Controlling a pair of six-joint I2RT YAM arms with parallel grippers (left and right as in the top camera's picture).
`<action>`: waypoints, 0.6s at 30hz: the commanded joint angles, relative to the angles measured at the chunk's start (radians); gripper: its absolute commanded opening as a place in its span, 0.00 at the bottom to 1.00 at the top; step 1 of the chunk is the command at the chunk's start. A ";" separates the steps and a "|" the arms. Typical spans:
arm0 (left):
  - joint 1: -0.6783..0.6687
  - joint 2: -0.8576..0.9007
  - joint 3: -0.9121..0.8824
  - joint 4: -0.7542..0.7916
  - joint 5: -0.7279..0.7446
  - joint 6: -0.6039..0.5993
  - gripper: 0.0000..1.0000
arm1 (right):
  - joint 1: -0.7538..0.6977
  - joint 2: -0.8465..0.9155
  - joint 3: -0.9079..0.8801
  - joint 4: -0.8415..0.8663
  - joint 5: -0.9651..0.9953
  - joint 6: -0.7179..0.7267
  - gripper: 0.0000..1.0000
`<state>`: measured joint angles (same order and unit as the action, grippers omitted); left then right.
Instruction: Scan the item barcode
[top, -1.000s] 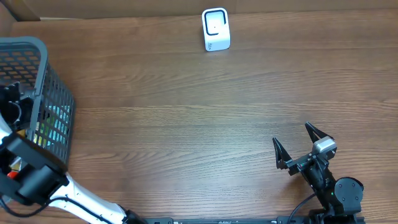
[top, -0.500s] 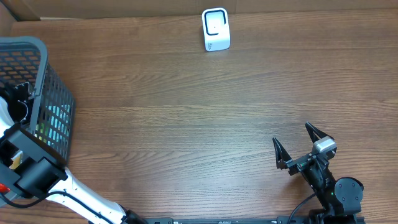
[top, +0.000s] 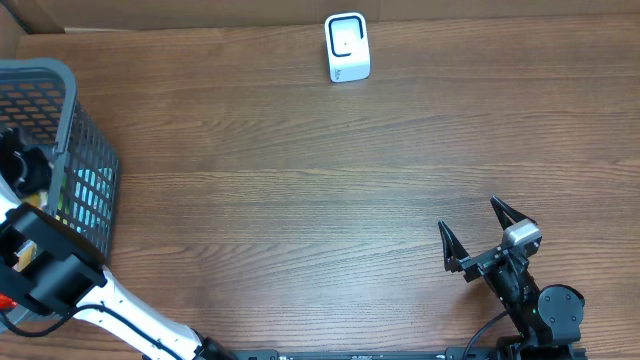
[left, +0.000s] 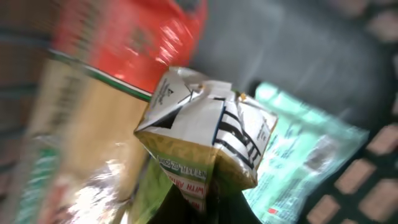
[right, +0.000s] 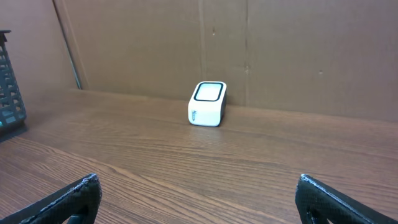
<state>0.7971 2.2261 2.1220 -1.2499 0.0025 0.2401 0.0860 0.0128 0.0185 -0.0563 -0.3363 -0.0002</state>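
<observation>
1. A brown wood-grain table (top: 300, 200) fills the overhead view. A plain cardboard wall (right: 280, 50) closes off its far side.
2. A small white scanner (top: 347, 47) with a dark-rimmed face stands at the top centre of the overhead frame, close to the wall and on its own.
3. A grey mesh basket (top: 70, 120) sits at the left edge of the overhead frame. The left arm reaches into it from the lower left corner.
4. The right gripper (top: 470, 218) rests at the lower right of the overhead frame, well apart from the scanner and the basket. Its fingers are spread wide with nothing between them.
5. The left wrist view shows the inside of the basket, and it is blurred. A white and olive-green carton (left: 205, 137) with black markings fills the centre of that frame.
6. A red packet (left: 137, 37) lies at the upper left, a tan packet (left: 81, 124) at the left, and a mint-green packet (left: 305, 155) at the right.
7. The left gripper (left: 193, 208) shows only as a dark shape at the bottom centre of that frame. It is clenched on the carton's lower edge.
8. The right wrist view sees the scanner from the side, past its own two dark fingertips at the lower corners. The basket's edge is at the far left of that frame.
</observation>
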 joint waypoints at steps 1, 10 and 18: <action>-0.020 -0.037 0.200 -0.033 -0.011 -0.133 0.04 | 0.004 -0.010 -0.011 0.002 0.002 0.000 1.00; -0.100 -0.146 0.522 -0.131 -0.010 -0.297 0.04 | 0.004 -0.010 -0.011 0.002 0.002 0.000 1.00; -0.209 -0.316 0.540 -0.117 -0.061 -0.298 0.04 | 0.004 -0.010 -0.011 0.002 0.002 0.000 1.00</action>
<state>0.6086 1.9671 2.6431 -1.3701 -0.0120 -0.0284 0.0860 0.0128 0.0185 -0.0566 -0.3359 0.0002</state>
